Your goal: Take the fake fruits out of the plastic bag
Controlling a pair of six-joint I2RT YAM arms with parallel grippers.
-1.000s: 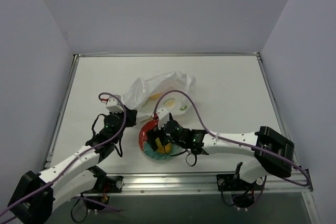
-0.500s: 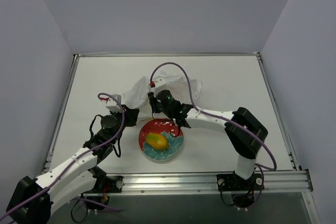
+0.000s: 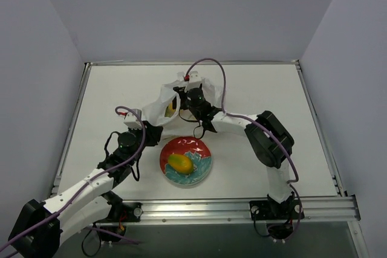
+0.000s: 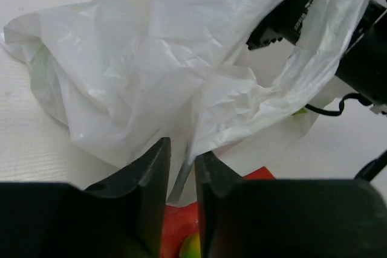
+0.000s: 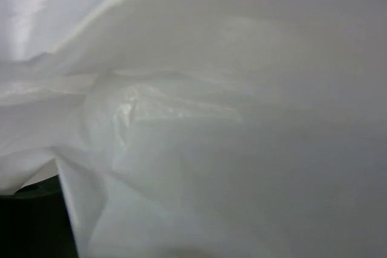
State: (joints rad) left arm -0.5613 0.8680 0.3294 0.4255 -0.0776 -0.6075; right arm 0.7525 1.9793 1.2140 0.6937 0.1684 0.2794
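Note:
The plastic bag (image 3: 158,106) lies crumpled at the table's middle, with a yellowish fruit (image 3: 172,106) showing through its film. The mango (image 3: 180,162) lies on the red and teal plate (image 3: 202,156). My left gripper (image 3: 149,132) is shut on the bag's near edge; in the left wrist view its fingers (image 4: 154,173) pinch the film (image 4: 181,161). My right gripper (image 3: 180,97) is inside the bag's mouth. Its fingers are mostly hidden, and the right wrist view shows white film (image 5: 242,119) and part of a black finger at the lower left. A green sliver (image 4: 300,111) peeks from under the bag.
The plate stands just in front of the bag, between the two arms, and shows red under my left fingers in the left wrist view (image 4: 181,225). The right arm (image 3: 242,126) and its purple cable (image 3: 214,74) stretch over the table behind the plate.
My right gripper left the mango on the plate, moved back, and went into the bag's mouth. My left gripper has kept its hold on the bag's edge.

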